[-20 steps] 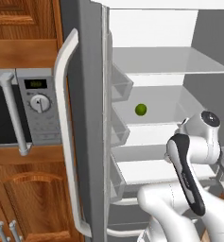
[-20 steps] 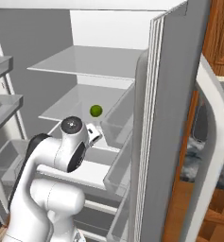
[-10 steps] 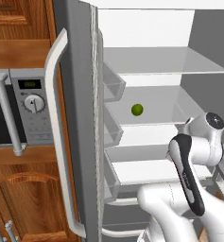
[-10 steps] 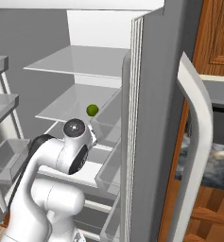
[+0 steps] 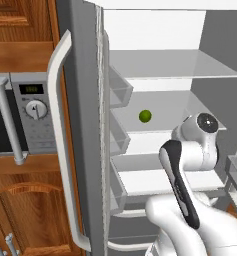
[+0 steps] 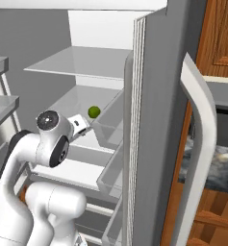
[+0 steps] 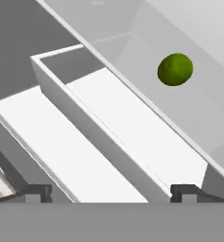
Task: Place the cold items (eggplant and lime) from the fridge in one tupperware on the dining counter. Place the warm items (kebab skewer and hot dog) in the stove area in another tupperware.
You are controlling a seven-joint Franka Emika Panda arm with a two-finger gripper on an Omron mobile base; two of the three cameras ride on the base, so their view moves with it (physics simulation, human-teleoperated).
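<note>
One lime (image 7: 175, 69) sits mid-shelf in the fridge (image 5: 85, 125); my hand (image 7: 111, 191) hangs near it, released.

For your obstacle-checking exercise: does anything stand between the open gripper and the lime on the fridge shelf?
Nothing visible does. The lime sits alone on its glass shelf in the fridge, with open space between it and the open gripper, which is lower, near the shelf's front edge.
</note>
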